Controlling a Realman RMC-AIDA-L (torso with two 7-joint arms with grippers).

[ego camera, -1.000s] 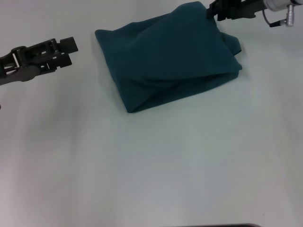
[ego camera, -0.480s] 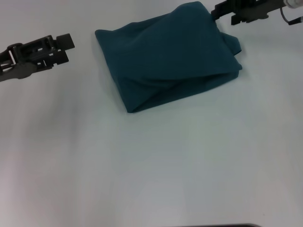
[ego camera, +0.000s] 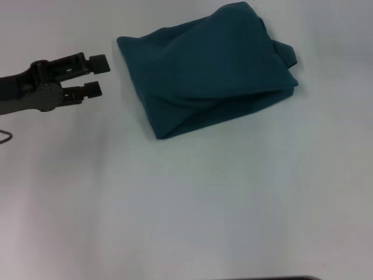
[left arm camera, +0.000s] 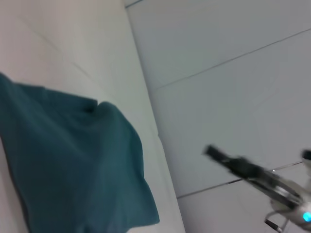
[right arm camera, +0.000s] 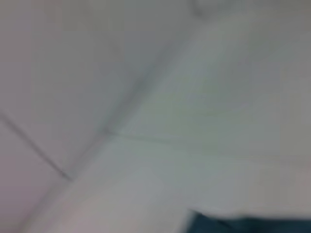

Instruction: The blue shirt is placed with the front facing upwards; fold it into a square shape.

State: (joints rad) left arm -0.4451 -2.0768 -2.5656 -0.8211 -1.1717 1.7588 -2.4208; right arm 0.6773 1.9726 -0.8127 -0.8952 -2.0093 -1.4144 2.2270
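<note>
The blue shirt [ego camera: 204, 70] lies folded into a rough, slightly skewed square at the table's far middle, with a small flap poking out at its right edge. No lettering shows on it. My left gripper [ego camera: 96, 74] hovers open just left of the shirt's left edge, apart from the cloth. In the left wrist view the shirt [left arm camera: 73, 165] fills the near side, and my right gripper [left arm camera: 228, 160] appears far off beyond it, blurred, clear of the cloth. It is outside the head view. The right wrist view catches only a sliver of the shirt [right arm camera: 243, 225].
The white table [ego camera: 192, 204] stretches wide and bare in front of the shirt. A pale tiled floor or wall [left arm camera: 233, 58] lies beyond the table's far edge.
My right gripper let go of the shirt's far right corner and drew away out of the head view. The left gripper swung right, closer to the shirt's left edge.
</note>
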